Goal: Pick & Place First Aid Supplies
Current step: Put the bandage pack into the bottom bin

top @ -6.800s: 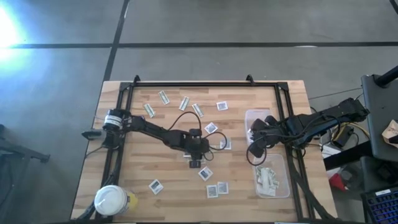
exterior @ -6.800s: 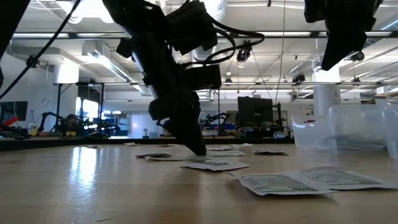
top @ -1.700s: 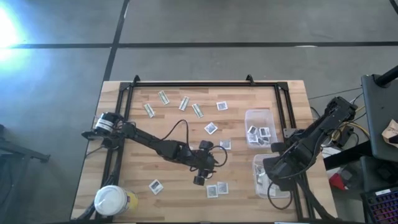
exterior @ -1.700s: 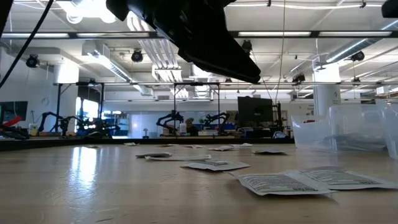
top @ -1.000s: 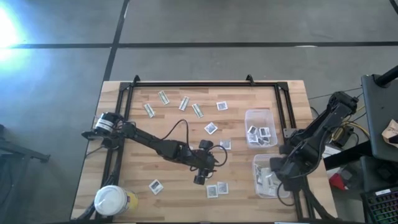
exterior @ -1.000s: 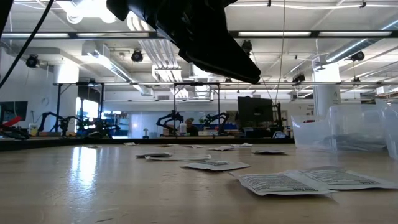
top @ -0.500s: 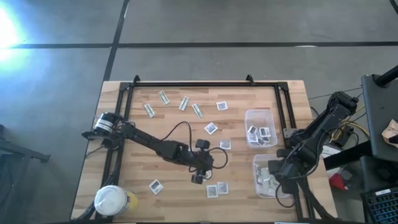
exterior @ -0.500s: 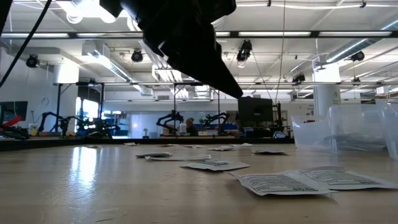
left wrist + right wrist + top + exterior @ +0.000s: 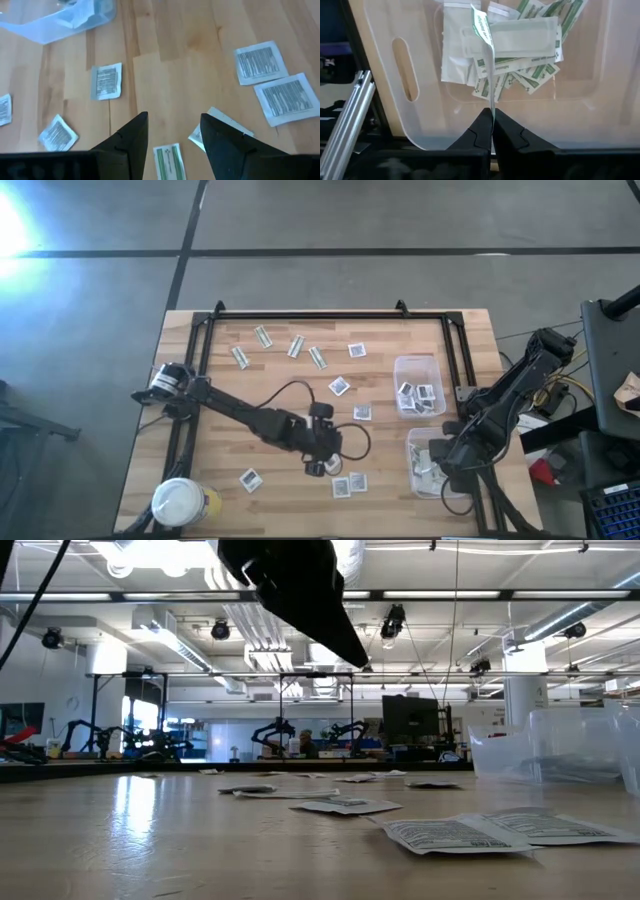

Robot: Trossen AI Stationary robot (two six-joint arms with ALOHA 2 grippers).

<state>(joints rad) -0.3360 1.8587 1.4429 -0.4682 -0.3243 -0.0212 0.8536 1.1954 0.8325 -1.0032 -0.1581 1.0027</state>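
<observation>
Right tool (image 9: 491,125) pinches a green-and-white strip (image 9: 485,55); left tool (image 9: 172,135) gapes empty.

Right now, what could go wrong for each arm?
The right gripper pinches a green-striped strip by one thin edge above the tub; it could slip or cling when released. The open left gripper hangs over a strip lying beside a white packet; it may catch both.
</observation>
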